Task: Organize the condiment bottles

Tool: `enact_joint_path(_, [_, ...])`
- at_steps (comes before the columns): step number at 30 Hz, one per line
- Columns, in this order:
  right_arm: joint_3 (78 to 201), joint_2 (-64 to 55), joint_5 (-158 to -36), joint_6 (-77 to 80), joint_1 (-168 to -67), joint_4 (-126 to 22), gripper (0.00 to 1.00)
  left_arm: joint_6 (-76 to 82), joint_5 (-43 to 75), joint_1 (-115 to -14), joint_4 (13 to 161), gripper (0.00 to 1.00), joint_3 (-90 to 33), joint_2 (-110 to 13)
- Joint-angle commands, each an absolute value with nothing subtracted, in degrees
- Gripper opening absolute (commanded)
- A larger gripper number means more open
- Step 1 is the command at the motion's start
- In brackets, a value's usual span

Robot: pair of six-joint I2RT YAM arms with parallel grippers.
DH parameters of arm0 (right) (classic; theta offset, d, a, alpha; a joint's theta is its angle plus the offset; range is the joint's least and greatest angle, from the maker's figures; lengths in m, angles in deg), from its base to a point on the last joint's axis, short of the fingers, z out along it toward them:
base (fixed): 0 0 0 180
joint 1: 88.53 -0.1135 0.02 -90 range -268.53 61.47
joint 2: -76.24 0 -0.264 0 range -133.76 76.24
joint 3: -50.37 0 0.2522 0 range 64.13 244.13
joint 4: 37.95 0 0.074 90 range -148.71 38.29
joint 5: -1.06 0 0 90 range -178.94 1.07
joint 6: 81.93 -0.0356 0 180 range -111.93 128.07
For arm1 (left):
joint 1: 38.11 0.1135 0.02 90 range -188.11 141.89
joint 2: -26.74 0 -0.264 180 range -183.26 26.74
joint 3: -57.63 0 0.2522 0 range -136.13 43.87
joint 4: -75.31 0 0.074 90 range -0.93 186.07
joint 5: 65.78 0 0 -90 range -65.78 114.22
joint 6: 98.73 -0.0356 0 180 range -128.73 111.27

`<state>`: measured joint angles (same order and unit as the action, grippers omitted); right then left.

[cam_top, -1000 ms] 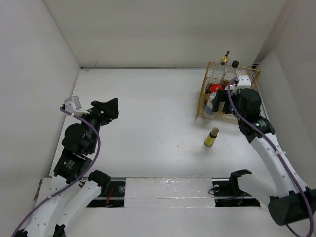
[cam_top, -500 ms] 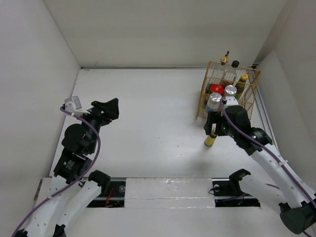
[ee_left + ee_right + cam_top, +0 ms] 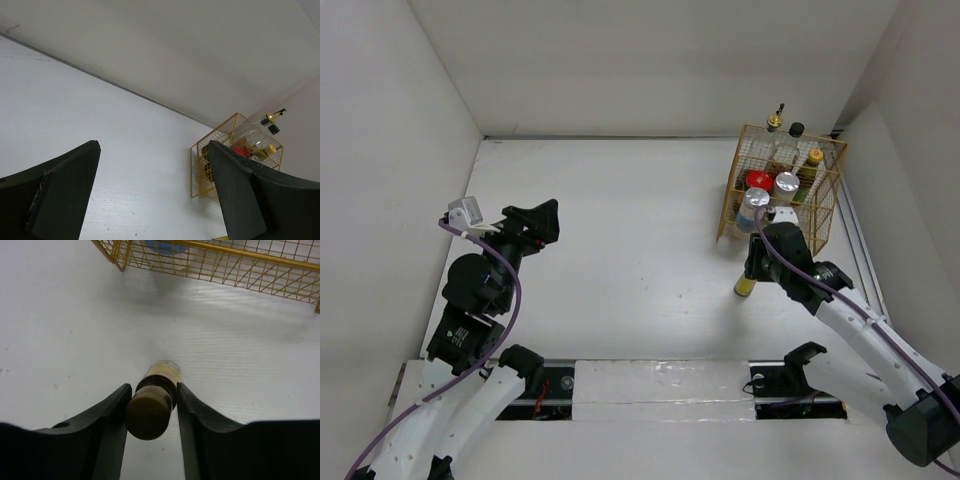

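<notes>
A small yellow bottle (image 3: 746, 287) with a brown cap (image 3: 149, 412) stands upright on the white table, just in front of the gold wire basket (image 3: 728, 214). My right gripper (image 3: 754, 266) is over it from above. In the right wrist view the gripper (image 3: 153, 388) is shut on the bottle's neck, both fingers touching it. The basket holds the other condiment bottles: a gold-spouted bottle (image 3: 775, 122), a black-capped one (image 3: 796, 129), a red-lidded jar (image 3: 758, 180) and two silver-topped cylinders (image 3: 787, 183). My left gripper (image 3: 542, 220) hangs open and empty at the far left.
The basket (image 3: 225, 260) stands at the back right, close to the right wall, its near edge a little beyond the yellow bottle. In the left wrist view the basket (image 3: 197, 165) is far ahead at the right, partly behind the right finger. White walls enclose the table.
My right arm has come away from the basket, down to the yellow bottle, and its jaws have closed on the bottle's neck. The left arm has not moved.
</notes>
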<state>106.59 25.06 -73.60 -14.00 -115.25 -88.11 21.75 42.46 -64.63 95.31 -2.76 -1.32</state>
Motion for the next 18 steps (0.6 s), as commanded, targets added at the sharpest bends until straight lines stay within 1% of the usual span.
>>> enact_joint_path(1, [105.18,25.35,-69.26,-14.70,-115.77,-82.21,0.47,20.98,42.33,-64.65,92.94,0.85,-3.51,-1.48])
enact_joint_path(2, [104.57,25.35,-69.25,-14.70,-115.77,-81.51,0.36,20.98,42.33,-64.65,92.94,0.85,-3.51,-1.48])
enact_joint_path(5, [105.78,24.21,-69.25,-13.91,-115.77,-81.32,0.28,20.98,42.33,-64.65,92.94,0.85,-3.51,-1.48])
enact_joint_path(8, [111.75,26.22,-64.88,-13.38,-115.77,-84.92,0.27,20.98,42.33,-64.65,92.94,0.85,-3.51,-1.48])
enact_joint_path(9, [115.25,27.54,-63.46,-12.16,-115.77,-84.93,0.27,20.98,42.33,-64.65,92.94,0.85,-3.51,-2.00])
enact_joint_path(12, [119.66,31.59,-58.46,-7.59,-115.08,-82.39,0.27,20.98,41.19,-64.65,92.94,0.85,-3.51,-2.01])
enact_joint_path(16, [128.00,27.91,-56.94,-4.86,-111.39,-81.16,0.27,20.98,41.18,-64.65,92.94,0.85,-3.51,-2.53])
enact_joint_path(18, [129.16,25.80,-58.25,-3.63,-109.46,-78.61,0.25,20.98,41.18,-64.65,92.94,0.85,-3.51,-2.53])
